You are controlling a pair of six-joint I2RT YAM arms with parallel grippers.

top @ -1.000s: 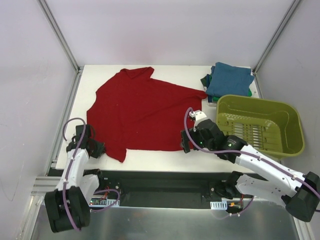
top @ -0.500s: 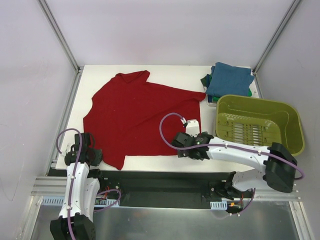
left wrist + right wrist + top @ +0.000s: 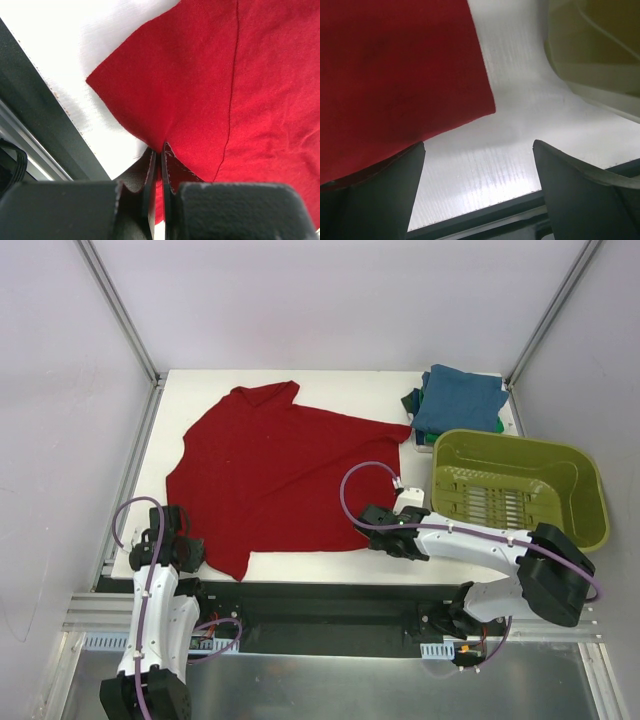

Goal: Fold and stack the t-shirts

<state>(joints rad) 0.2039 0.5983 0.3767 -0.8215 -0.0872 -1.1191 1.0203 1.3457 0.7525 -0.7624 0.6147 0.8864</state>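
A dark red t-shirt (image 3: 280,470) lies spread flat on the white table (image 3: 350,390). My left gripper (image 3: 187,552) is shut on its near left edge; in the left wrist view the jaws (image 3: 159,150) pinch a fold of the red cloth (image 3: 225,75). My right gripper (image 3: 372,525) is open and empty at the shirt's near right corner. In the right wrist view the shirt's corner (image 3: 395,75) lies by my left finger and bare table shows between the fingers (image 3: 380,195). Folded teal-blue (image 3: 458,400) and green (image 3: 413,400) shirts are stacked at the back right.
An olive-green plastic basket (image 3: 575,475) stands at the right, just beyond my right gripper, and also shows in the right wrist view (image 3: 600,45). The table's near edge and a black rail (image 3: 320,595) run close under both grippers. Metal frame posts stand at the back corners.
The left gripper drew the shirt toward the near left over the last second. The right gripper has come down to the hem, stands open and has shifted slightly right.
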